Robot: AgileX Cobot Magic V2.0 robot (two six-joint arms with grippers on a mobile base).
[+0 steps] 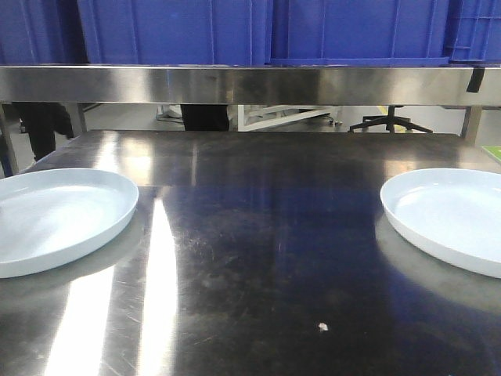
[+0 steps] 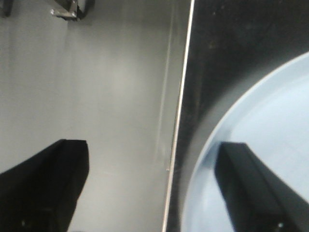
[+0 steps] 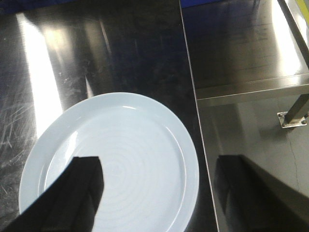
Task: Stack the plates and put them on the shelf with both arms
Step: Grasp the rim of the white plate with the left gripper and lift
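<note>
Two plates lie on the counter (image 1: 258, 258), well apart. The left plate (image 1: 55, 219) is by the left edge and the right plate (image 1: 454, 219) is by the right edge. Behind them the shelf (image 1: 250, 84) runs across above the counter's far side, with crates (image 1: 180, 31) on it. The left tool (image 2: 152, 159) straddles the left edge, one finger over its plate. The right tool (image 3: 159, 166) straddles the right edge likewise.

The left pale blue-white round plate (image 1: 55, 219) runs off the left edge, and the right pale blue-white round plate (image 1: 454, 219) runs off the right edge. The big blue plastic crates (image 1: 180, 31) are cut off at the top.
</note>
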